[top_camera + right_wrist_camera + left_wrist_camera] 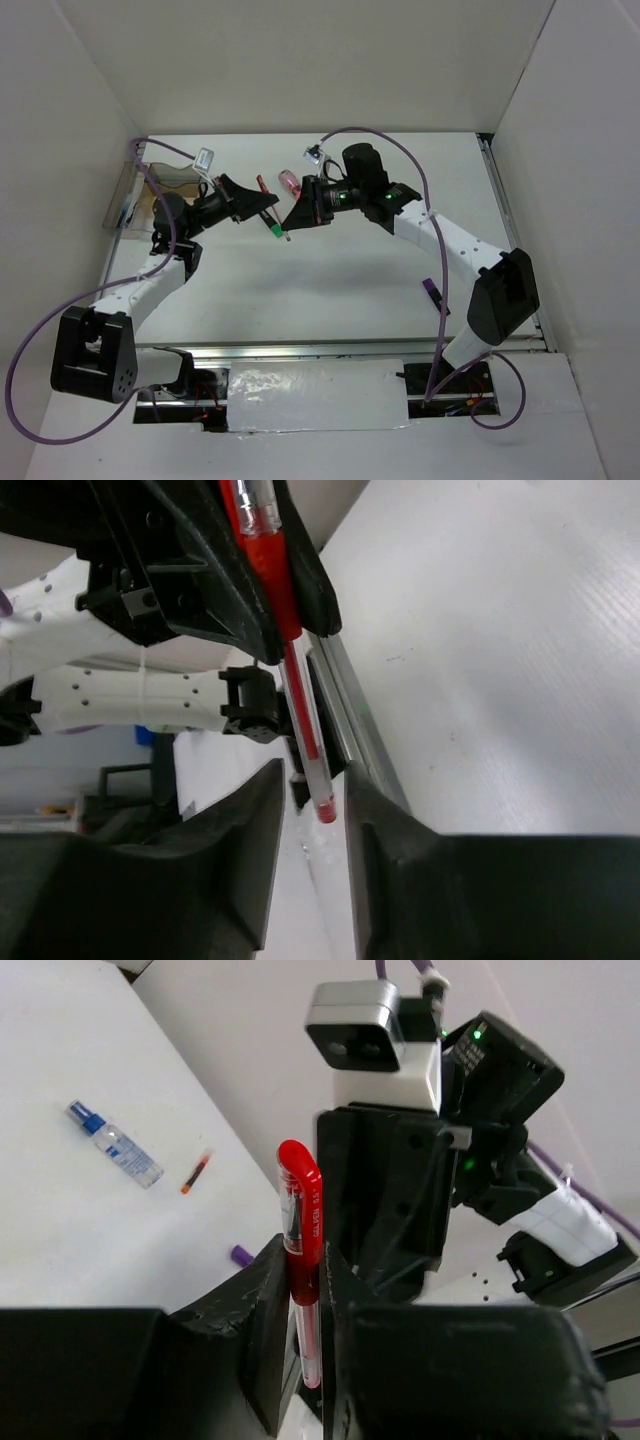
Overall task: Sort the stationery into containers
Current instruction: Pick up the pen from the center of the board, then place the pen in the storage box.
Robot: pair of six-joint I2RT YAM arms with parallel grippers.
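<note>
The two arms meet nose to nose over the far middle of the bench point(350, 280), and a red pen point(300, 1200) runs between them. The left gripper point(303, 1260) has its jaws clamped on the pen's red grip section, pads pressed against both sides, with the capped end sticking out past the fingertips toward the back of the bench. From the right wrist, the pen's clear barrel and tip reach down between the jaws of the right gripper point(312, 775). Those jaws stand a little apart, with a gap on either side of the barrel, so they are not squeezing it. The pen is up in the air, off the bench.

The clear-plastic box point(135, 195) sits at the far left edge, just beyond the left arm. A pink tube point(290, 181) lies on the bench just behind the meeting grippers. A purple-ended highlighter point(432, 290) lies well off to the right, near the right arm. In the left wrist view a blue-capped clear bottle point(115, 1145) lies flat on the white surface, with a small orange-red piece point(197, 1173) near it.
</note>
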